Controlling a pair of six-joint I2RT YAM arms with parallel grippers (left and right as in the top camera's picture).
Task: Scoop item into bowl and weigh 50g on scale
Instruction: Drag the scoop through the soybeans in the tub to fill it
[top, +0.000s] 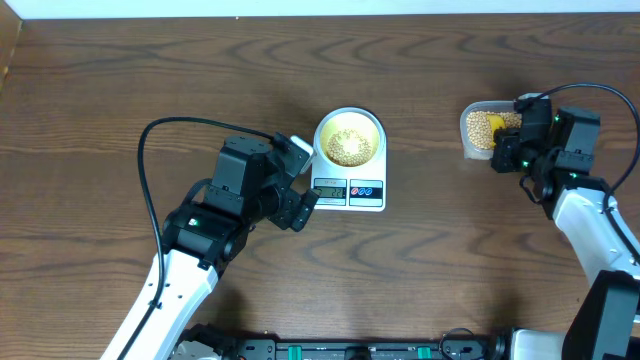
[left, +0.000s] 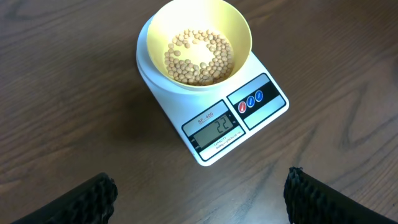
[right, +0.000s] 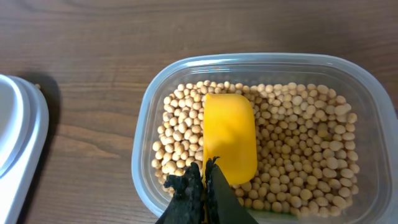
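The beans (left: 199, 56) already weighed lie as a thin, loose layer in the bottom of the pale-yellow bowl (left: 242, 28). They are small, round, matte tan and roll easily. The bowl is smooth, shallow and glossy, and sits on the 12 o'clock end of the white plastic scale (left: 270, 112). The grey display (left: 214, 129) at the 6 o'clock edge reads 22, short of the target, so more scooping is likely needed.

In the overhead view the left gripper (left: 199, 208) hangs just beside the scale at about 9 o'clock. Its ribbed black fingers are spread wide and grasp nothing.

The clear, rounded-rectangular container (right: 146, 134) stands well apart at 3 o'clock on the dark wood-grain table (left: 62, 93). The beans there lie deep. The right gripper (right: 202, 183) is clenched on the handle of the smooth yellow scoop (right: 230, 134), which lies among them. Whether the scoop is loaded I cannot tell from this angle.

- A heaped scoop carried across the open table could shed beans, and round ones would run far.
- Tipping too fast could overshoot the target or bounce beans off the shallow rim.
- A knock from the scoop or the nearby left fingers could shift the bowl and upset the reading.
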